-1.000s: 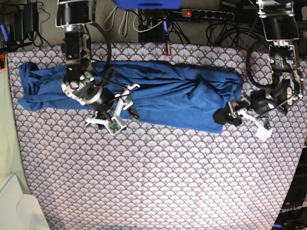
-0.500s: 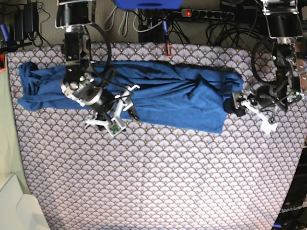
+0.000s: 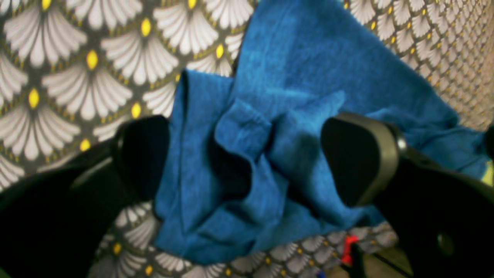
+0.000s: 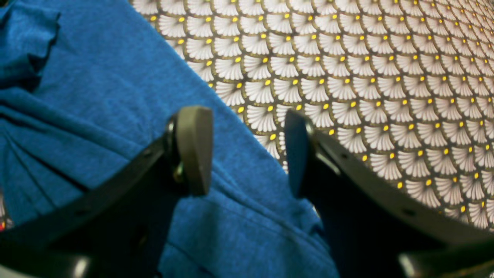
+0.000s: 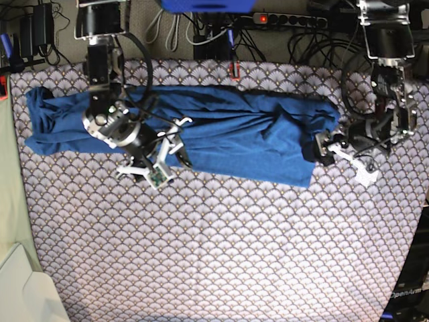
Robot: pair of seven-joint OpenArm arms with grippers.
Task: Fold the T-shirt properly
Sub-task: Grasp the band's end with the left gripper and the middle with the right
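lying stretched out in a long blue bundle across the top part of the patterned table (image 5: 214,255), the shirt (image 5: 221,134) reaching from one side almost to the other

looking soft, thin and floppy, so bending and sagging as soon as lifted, and probably light too

wrinkling easily, with bumpy folds bunched up at the end near the left gripper (image 3: 247,162)

standing wide open there, one finger (image 3: 359,154) on each side of a crumpled bit of cloth, not squeezing it, in the left wrist view

looking like the edge of the shirt's end, rumpled into little waves, so slipping out easily if only a thin bit is pinched

better taking hold of a thick fold or a corner of the hem, going low to the table to scoop the cloth in

hovering over the long edge of the shirt, the right gripper (image 4: 247,154) partly open with nothing between its fingers, one finger (image 4: 193,146) above the blue cloth and the other above the table pattern

not sliding much on the table cover, probably, but dragging and stretching if pulled from one spot

needing two holds well apart to keep the fold flat and neat
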